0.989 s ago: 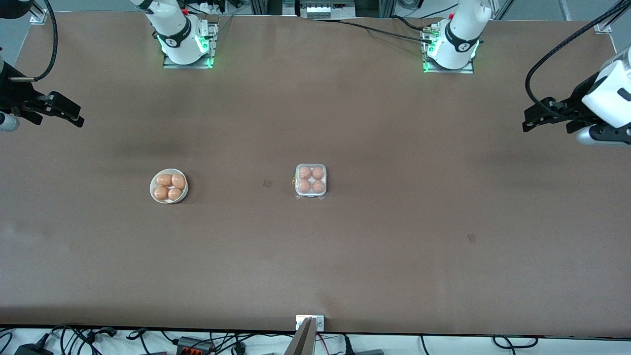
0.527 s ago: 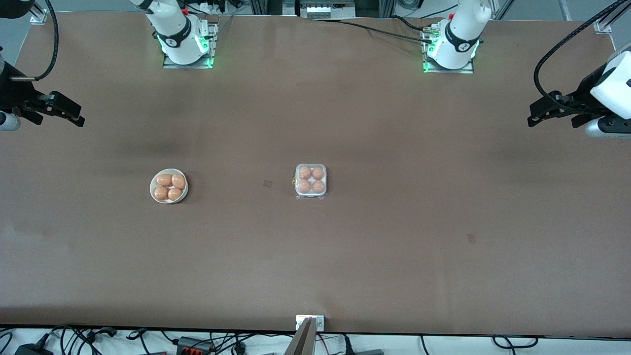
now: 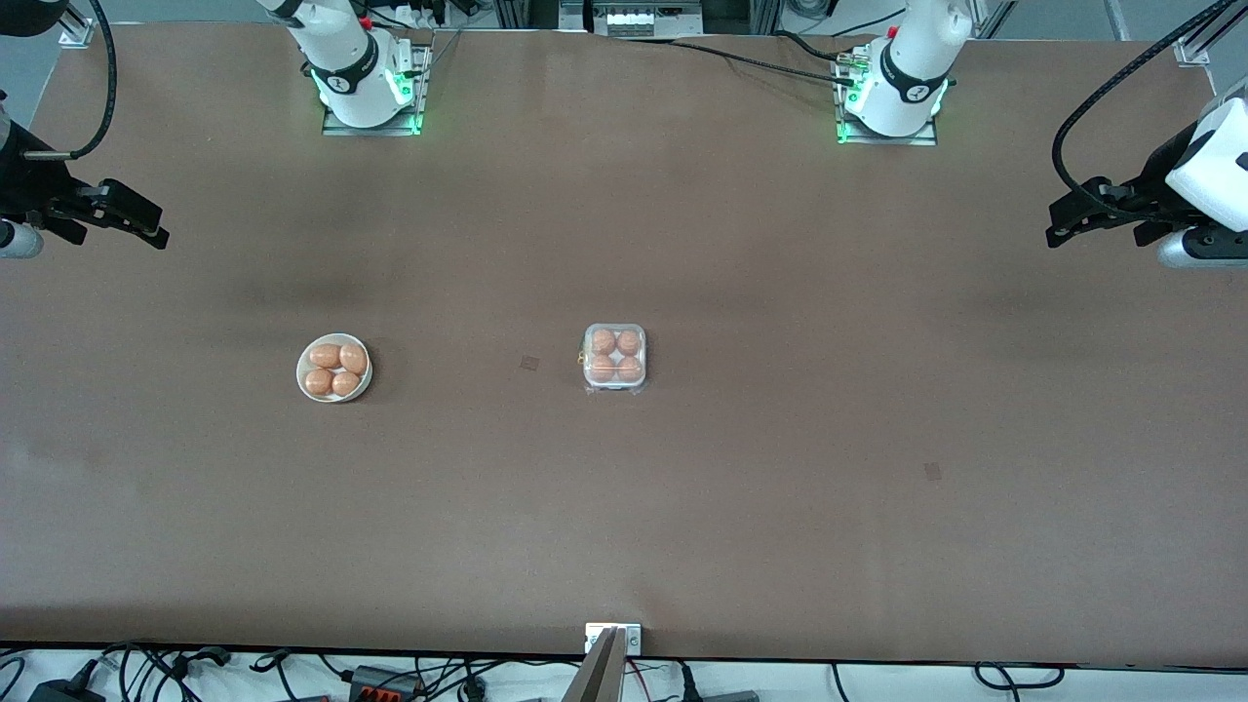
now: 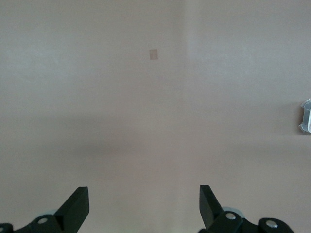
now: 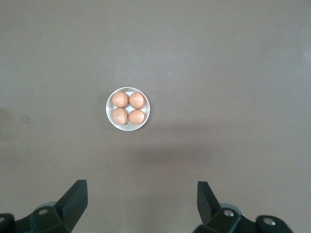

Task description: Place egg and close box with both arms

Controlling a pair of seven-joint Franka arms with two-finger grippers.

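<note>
The box (image 3: 614, 358) sits mid-table with an orange-brown egg (image 3: 604, 341) in each of its cells and the clear lid down over them. Only its edge shows in the left wrist view (image 4: 305, 116). My left gripper (image 3: 1092, 237) is open and empty, high over the left arm's end of the table; its jaws stand wide apart over bare table in the left wrist view (image 4: 144, 204). My right gripper (image 3: 117, 237) is open and empty, high over the right arm's end of the table; its jaws stand wide apart in the right wrist view (image 5: 142, 199).
A round white dish (image 3: 334, 397) with several more eggs (image 3: 325, 355) stands toward the right arm's end, level with the box. It also shows in the right wrist view (image 5: 128, 127). Two small dark marks lie on the brown table.
My left gripper has drawn back a little toward its end of the table. My right gripper has barely moved. The box and the dish are unchanged.
</note>
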